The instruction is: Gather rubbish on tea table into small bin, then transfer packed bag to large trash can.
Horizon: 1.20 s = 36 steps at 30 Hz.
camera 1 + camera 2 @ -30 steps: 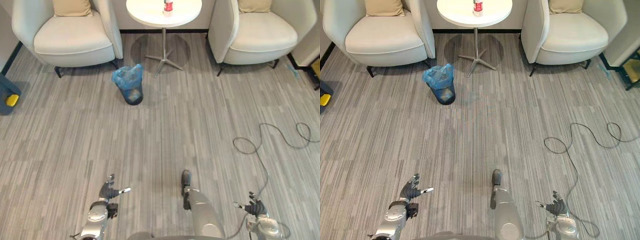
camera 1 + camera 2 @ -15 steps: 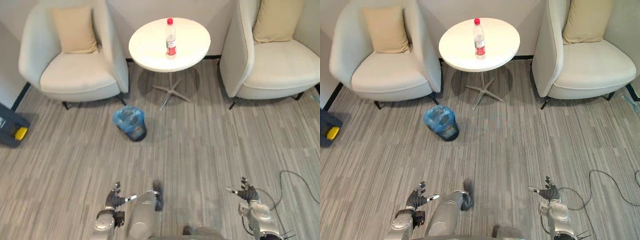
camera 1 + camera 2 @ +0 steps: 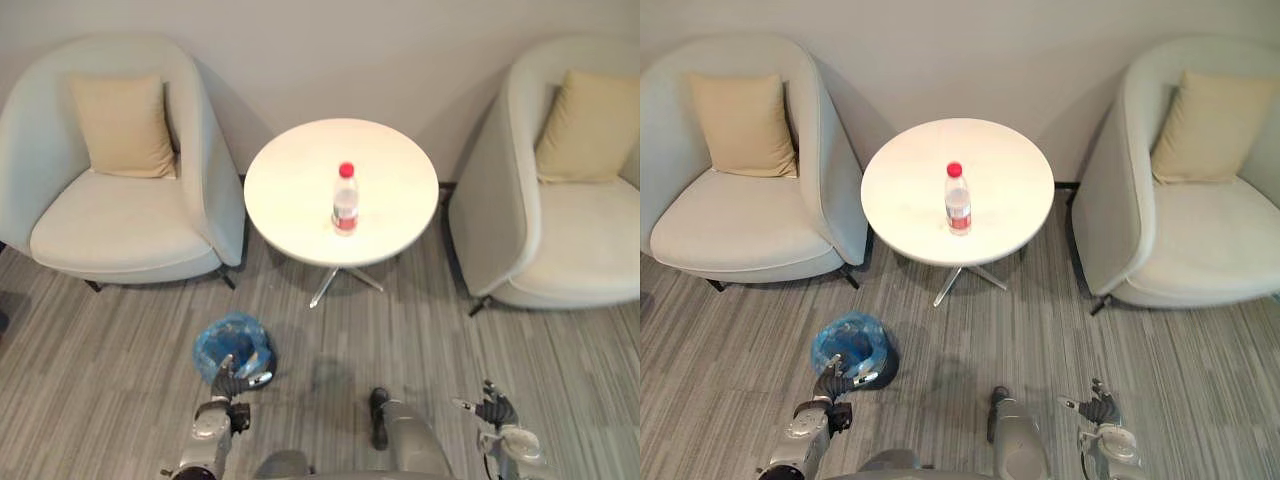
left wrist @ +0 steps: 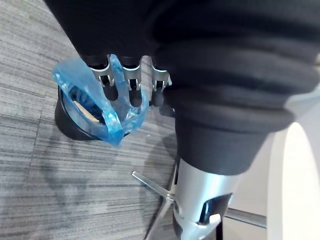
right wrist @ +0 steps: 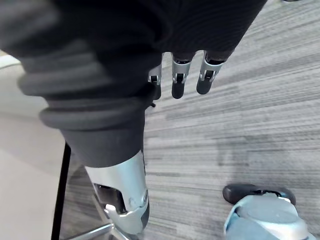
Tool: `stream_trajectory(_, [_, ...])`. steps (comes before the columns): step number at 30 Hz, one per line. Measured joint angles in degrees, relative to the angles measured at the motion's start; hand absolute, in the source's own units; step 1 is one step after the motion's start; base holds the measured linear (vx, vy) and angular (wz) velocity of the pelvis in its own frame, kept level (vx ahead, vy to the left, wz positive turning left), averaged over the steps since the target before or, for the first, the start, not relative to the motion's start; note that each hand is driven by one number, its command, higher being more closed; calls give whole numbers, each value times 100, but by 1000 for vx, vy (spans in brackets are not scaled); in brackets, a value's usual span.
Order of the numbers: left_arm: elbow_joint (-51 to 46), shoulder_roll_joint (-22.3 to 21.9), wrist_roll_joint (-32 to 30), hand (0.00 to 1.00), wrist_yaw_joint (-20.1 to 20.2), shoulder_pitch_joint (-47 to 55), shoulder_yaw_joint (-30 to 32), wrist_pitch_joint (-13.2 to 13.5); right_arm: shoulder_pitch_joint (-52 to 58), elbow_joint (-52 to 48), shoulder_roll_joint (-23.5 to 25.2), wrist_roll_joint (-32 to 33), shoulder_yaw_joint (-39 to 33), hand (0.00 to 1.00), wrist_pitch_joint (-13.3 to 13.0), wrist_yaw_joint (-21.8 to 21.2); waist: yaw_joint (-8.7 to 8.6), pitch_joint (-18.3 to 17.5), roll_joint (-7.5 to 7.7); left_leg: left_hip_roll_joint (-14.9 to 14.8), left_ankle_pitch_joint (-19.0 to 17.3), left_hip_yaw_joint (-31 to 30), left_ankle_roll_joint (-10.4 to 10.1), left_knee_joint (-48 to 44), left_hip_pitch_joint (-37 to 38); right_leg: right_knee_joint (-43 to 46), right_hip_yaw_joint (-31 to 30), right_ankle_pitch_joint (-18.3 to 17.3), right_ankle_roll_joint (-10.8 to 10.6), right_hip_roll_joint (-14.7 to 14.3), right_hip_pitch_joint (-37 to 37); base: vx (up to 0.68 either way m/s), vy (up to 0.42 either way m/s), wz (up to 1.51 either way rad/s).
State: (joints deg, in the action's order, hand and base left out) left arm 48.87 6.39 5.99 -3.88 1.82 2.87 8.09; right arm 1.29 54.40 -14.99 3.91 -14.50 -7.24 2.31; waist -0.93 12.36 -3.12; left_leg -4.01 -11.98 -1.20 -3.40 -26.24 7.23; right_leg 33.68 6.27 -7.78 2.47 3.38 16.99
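A clear plastic bottle [image 3: 345,200] with a red cap and red label stands upright near the middle of the round white tea table [image 3: 290,190]. On the floor to the table's front left sits the small dark bin [image 3: 232,347] lined with a blue bag [image 4: 107,120]; something tan lies inside it. My left hand [image 3: 228,381] hangs low just in front of the bin, fingers straight and holding nothing. My right hand [image 3: 495,410] hangs low at the right, fingers relaxed and empty.
Two pale armchairs flank the table, the left one [image 3: 110,215] and the right one [image 3: 560,240], each with a tan cushion. The table stands on a thin metal foot [image 3: 340,280]. A wall runs close behind. Grey striped floor lies between me and the table.
The camera has moved forward: the table, chairs and bin now lie much closer. Both hands still hang open at my sides.
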Motion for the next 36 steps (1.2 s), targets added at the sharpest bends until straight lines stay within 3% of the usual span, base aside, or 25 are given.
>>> stream_trajectory(1, [8,-93,1,0,0,-14,14,7,69,-99,-5,0,15,0,-10,-9,-28,9,16,-52,309,9,-85,-738,-291,-154,76,-196,-214,-74,-134,443,-279,100])
stream_trajectory(2, [-9,-101,2,0,7,66,15,9,157,-205,27,6,58,0,-11,-6,-28,-29,43,-110,542,73,-132,-1356,-533,-793,74,-171,-65,-74,-486,349,-266,73])
stream_trajectory(3, [-21,-229,2,0,13,80,28,6,237,-322,29,12,205,0,-11,7,38,20,-165,-613,383,402,-67,-2625,-1095,-1083,158,-245,174,-334,-1002,378,-170,32])
stream_trajectory(5, [-13,-243,5,0,11,128,31,-10,129,-333,165,58,203,0,-22,1,155,36,-101,-786,-7,737,-56,-2962,-1490,-1342,164,-261,194,-383,-1402,431,-117,0])
stream_trajectory(7, [-14,-285,4,0,14,174,6,-9,60,-375,297,87,195,0,-28,3,209,95,29,-731,-289,1104,-6,-2298,-1831,-1658,158,-261,194,-302,-1906,417,-79,6])
stream_trajectory(9, [-5,-297,4,0,22,204,-32,-11,31,-377,343,124,100,0,-42,11,192,94,34,-494,-224,1282,-26,-880,-1938,-1727,160,-335,64,-268,-2176,326,17,6])
stream_trajectory(10, [-2,-293,2,0,22,242,-69,-10,74,-393,299,124,84,0,-43,18,169,42,-77,-388,474,1273,21,217,-1875,-1724,166,-438,-93,-356,-2289,302,81,-1])
stream_trajectory(11, [21,-219,0,0,21,278,-102,-9,140,-378,304,119,81,0,-33,30,177,-15,-149,-395,794,1279,354,421,-1898,-1673,78,-652,-206,-462,-2380,415,61,6])
stream_trajectory(12, [49,-110,-9,0,12,266,-97,-10,157,-370,375,103,105,0,-22,21,191,-88,107,-192,775,1262,369,496,-1832,-1667,2,-755,-302,-275,-2400,287,41,3])
stream_trajectory(16, [134,-53,-21,0,19,255,-107,-19,49,-415,344,-1,152,0,-23,75,185,-99,262,-13,486,1328,460,553,-1728,-995,-193,-876,-508,-23,-2153,229,39,-1])
stream_trajectory(18, [144,29,-20,0,18,323,-159,-34,39,-758,359,-8,392,0,-17,121,147,-91,258,12,274,1378,558,499,-1476,514,-506,-858,-830,70,-1560,192,56,-1])
stream_trajectory(21, [142,211,-35,0,12,251,-242,-28,298,-1056,279,-17,442,0,111,255,123,-98,269,13,262,1280,578,424,-1416,301,-844,-1155,-752,44,-1157,146,-20,17])
stream_trajectory(23, [132,359,-42,0,7,251,-228,-17,500,-1500,279,-147,590,0,129,275,38,-102,343,88,219,1214,505,327,-1457,-594,-887,-700,-660,126,-1029,78,-85,16])
stream_trajectory(25, [146,295,-67,0,17,304,-220,-17,811,-2167,210,-250,633,0,107,238,-61,-174,211,25,139,1048,349,380,-1488,-899,-878,-736,-535,61,-1106,48,-116,-3])
stream_trajectory(27, [144,148,-111,0,17,398,-219,-9,1200,-3376,215,-415,662,0,-107,145,-144,-261,120,-62,220,972,227,593,-1450,-1241,-852,-553,-471,-65,-1201,9,-77,-7])
stream_trajectory(30, [138,111,-120,0,16,462,-221,-4,1441,-4085,224,-497,735,0,-349,70,-132,-369,81,-103,298,963,130,816,-1370,-1534,-850,-401,-427,-156,-1318,9,-48,-4])
stream_trajectory(34, [142,111,-221,0,34,595,-278,-3,1677,-4465,281,-850,1141,0,-490,-164,-123,-471,236,-97,481,894,107,1150,-1221,-1855,-766,-282,-385,-161,-1494,42,-38,10])
stream_trajectory(36, [150,111,-222,0,57,611,-293,-3,1685,-4486,285,-1017,1295,0,-495,-227,-121,-472,229,-87,522,889,120,1209,-1195,-1952,-748,-237,-394,-154,-1593,55,3,7])
